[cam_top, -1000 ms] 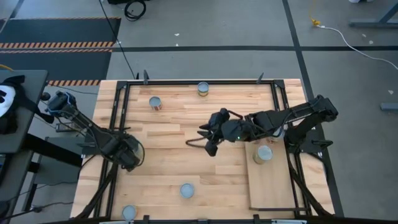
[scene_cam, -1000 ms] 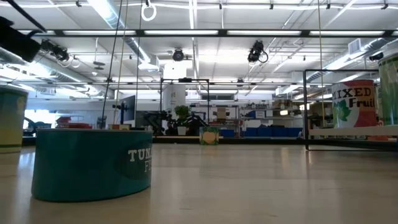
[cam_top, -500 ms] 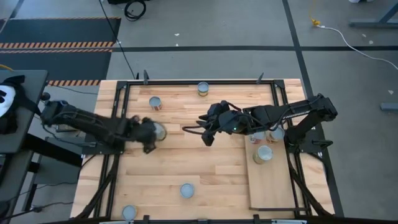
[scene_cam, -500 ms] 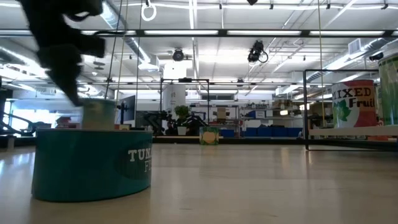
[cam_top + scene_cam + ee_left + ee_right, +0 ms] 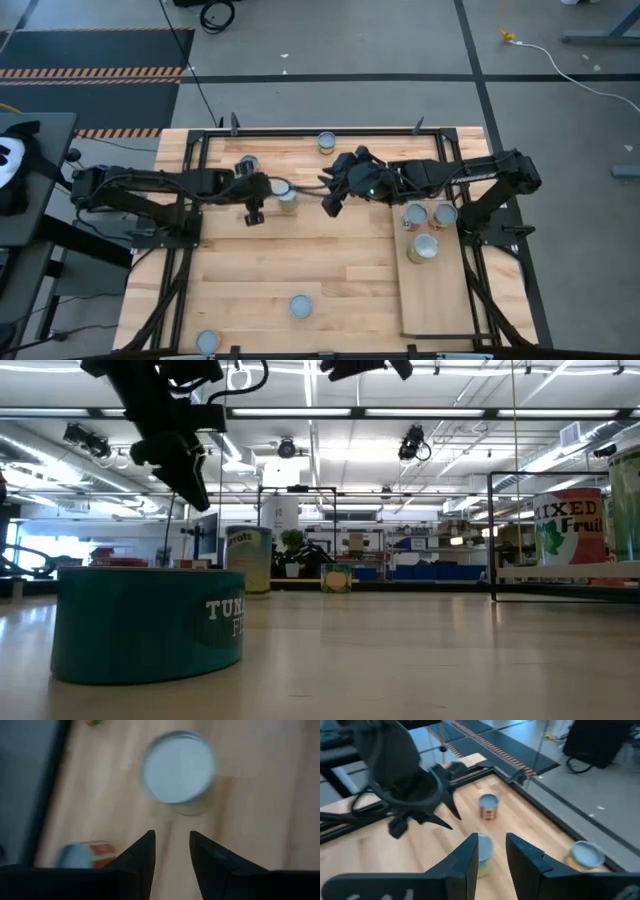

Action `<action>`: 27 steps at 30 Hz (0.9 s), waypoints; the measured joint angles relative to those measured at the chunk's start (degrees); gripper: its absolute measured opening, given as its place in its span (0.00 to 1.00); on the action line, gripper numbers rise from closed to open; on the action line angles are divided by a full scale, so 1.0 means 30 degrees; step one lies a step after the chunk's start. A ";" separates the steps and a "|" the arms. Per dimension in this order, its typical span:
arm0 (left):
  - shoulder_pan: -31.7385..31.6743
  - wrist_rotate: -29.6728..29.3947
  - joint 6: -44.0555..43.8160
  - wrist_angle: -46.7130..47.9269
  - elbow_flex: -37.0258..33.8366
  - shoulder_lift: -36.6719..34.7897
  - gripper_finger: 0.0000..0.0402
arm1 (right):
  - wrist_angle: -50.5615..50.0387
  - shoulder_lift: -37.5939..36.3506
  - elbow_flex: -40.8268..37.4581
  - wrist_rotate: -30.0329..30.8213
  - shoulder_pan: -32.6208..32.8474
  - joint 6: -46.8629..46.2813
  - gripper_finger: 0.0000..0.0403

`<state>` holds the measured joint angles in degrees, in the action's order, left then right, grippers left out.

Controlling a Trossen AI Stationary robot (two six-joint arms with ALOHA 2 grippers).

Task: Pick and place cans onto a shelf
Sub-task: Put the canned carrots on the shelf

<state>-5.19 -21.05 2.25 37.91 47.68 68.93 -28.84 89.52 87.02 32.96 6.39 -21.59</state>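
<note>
The left jaws (image 5: 255,214) hang over the planked wooden worktop (image 5: 300,250) toward its 10 o'clock part, the arm stretched in from the 9 o'clock edge. In the left wrist view the two dark tapered fingers (image 5: 142,857) stand a little apart with bare wood between them, and nothing is held. Just ahead of them is a small can (image 5: 179,769) with a smooth, pale round lid, standing upright.

The right jaws (image 5: 330,207) hover near the worktop's middle, slightly toward 12 o'clock, the arm reaching in from 3 o'clock. Its fingers (image 5: 470,855) are also slightly parted and hold nothing; the same can (image 5: 286,196) sits between the two grippers.

The shelf (image 5: 435,300), a flat pale board with a thin black wire frame, lies at 4 o'clock, with a silvery-topped can (image 5: 425,246) standing on its far end. Two more cans (image 5: 414,215) stand just beyond it. Others are scattered: one (image 5: 327,142) at 12 o'clock, a red-labelled one (image 5: 489,806) near 11, one (image 5: 300,305) at 6, one (image 5: 207,341) at 7 o'clock.
</note>
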 joint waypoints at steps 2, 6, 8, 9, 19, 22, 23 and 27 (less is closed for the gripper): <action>-0.0788 0.0525 0.0607 -0.0509 -0.0004 0.0020 0.31 | 0.0007 0.0000 0.0000 -0.0257 -0.0520 0.0285 0.26; -0.2338 0.3148 0.1569 -0.0989 -0.0034 0.0927 0.37 | -0.0004 0.0000 0.0000 -0.1966 -0.1604 0.0688 0.30; -0.2826 0.3488 0.2464 -0.1062 -0.0058 0.1570 0.44 | -0.0011 0.0000 0.0000 -0.2782 -0.2023 0.1224 0.34; -0.2993 0.3504 0.2764 -0.1319 -0.0058 0.1980 0.48 | -0.0051 0.0000 0.0000 -0.3104 -0.2203 0.1585 0.36; -0.3228 0.3608 0.4700 -0.4297 -0.0066 0.6047 0.88 | -0.1972 0.0000 0.0000 -0.5488 -0.3277 0.4585 0.62; -0.2883 0.4772 0.4645 -0.5930 -0.0073 0.6649 0.89 | -0.3544 0.0000 0.0000 -0.5420 -0.3317 0.4884 0.67; -0.2683 0.5121 0.4569 -0.6523 -0.0070 0.6742 0.89 | -0.4076 0.0000 0.0000 -0.5389 -0.3256 0.5147 0.69; -0.1555 0.6658 0.3911 -0.9363 -0.0066 0.6887 0.89 | -0.6147 0.0000 0.0000 -0.5396 -0.2729 0.6665 0.73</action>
<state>-9.85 -1.08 13.99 9.82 47.48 89.59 -47.28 89.52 87.02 16.78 -1.80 -1.59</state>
